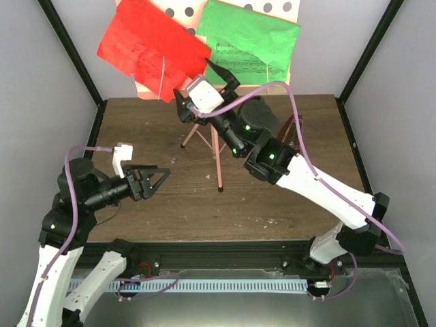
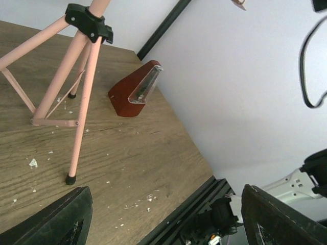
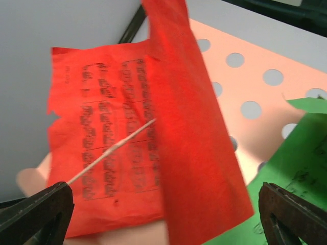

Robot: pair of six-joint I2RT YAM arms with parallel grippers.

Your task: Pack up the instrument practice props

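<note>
The pink music stand rises at the table's back; its hole-dotted desk [image 1: 283, 8] [image 3: 255, 87] carries the red music sheet [image 1: 153, 48] [image 3: 127, 153] and the green music sheet [image 1: 252, 41] [image 3: 301, 163]. The red sheet's right part folds forward, and a thin pale wire [image 3: 112, 148] crosses it. My right gripper [image 1: 206, 90] [image 3: 163, 214] is raised, open, just before the red sheet's lower edge, holding nothing. My left gripper [image 1: 158, 182] [image 2: 168, 219] hovers open and well above the table at the left, pointed at the tripod legs [image 1: 218, 157] [image 2: 82, 97]. The reddish-brown metronome [image 2: 134, 91] with its clear cover stands beyond the legs.
Grey enclosure walls with black corner posts [image 1: 68, 48] close in the wooden table [image 1: 170, 211]. A black rail [image 1: 225, 255] runs along the near edge. Purple cables [image 1: 300, 136] loop off both arms. Small white specks [image 2: 33, 163] dot the wood.
</note>
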